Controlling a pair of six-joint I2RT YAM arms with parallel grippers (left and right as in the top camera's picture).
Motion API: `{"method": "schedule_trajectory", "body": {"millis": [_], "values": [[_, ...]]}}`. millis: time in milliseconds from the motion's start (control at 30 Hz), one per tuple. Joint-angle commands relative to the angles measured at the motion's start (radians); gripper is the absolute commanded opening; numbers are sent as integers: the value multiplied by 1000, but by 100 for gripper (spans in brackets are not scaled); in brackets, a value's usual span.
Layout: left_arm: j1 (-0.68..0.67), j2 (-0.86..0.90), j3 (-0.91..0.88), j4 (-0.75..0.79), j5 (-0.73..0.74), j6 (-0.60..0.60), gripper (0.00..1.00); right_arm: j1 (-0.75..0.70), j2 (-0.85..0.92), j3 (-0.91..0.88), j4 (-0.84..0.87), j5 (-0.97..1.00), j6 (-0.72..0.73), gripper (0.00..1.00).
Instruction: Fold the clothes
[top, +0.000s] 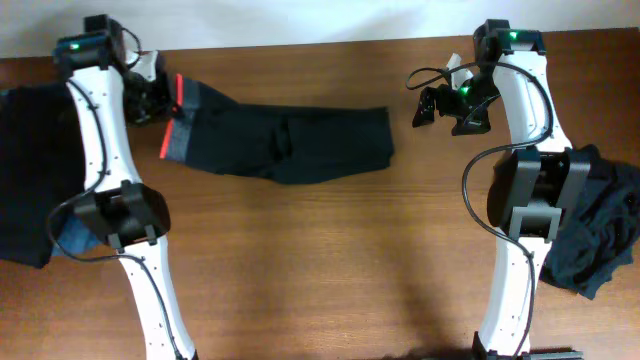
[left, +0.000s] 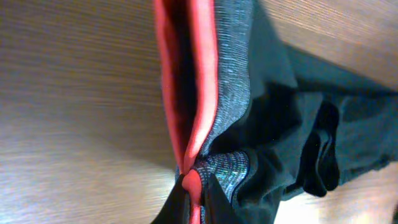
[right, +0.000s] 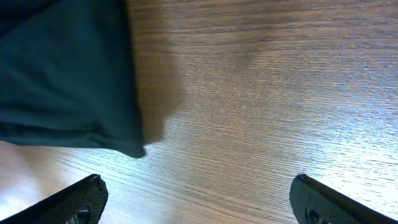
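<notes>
Pinching one trousers (top: 290, 140) waistband (top: 172, 128), left fingers (top: 158, 100) clamped, right fingers (right: 68, 202) apart, two clothes heaps (top: 30, 170) (top: 605, 230) at table (top: 330, 250) ends.

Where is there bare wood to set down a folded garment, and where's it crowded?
Free: wide middle-front of the table, between left arm and right arm, below the black trousers. Crowded: left clothes pile, right clothes pile.

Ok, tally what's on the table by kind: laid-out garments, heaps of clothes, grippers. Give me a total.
Garments laid out: 1, the black trousers
Heaps of dark clothes: 2, the left heap and the right heap
Grippers: 2, the left gripper shut on the trousers' waistband, the right gripper open
Total: 5
</notes>
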Motion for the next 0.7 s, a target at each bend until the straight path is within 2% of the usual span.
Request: {"method": "schedule_trajectory", "body": {"millis": [0, 133, 367, 667], "values": [[13, -65, 24, -3, -57, -14, 0, 6, 2, 1, -3, 12, 1, 99], [19, -108, 24, -3, -126, -14, 0, 6, 2, 1, -3, 12, 1, 99], [-7, -139, 24, 1, -125, -54, 0, 6, 2, 1, -8, 12, 0, 99], [-185, -139, 23, 95, -126, -56, 1, 6, 2, 1, -19, 12, 0, 98]]}}
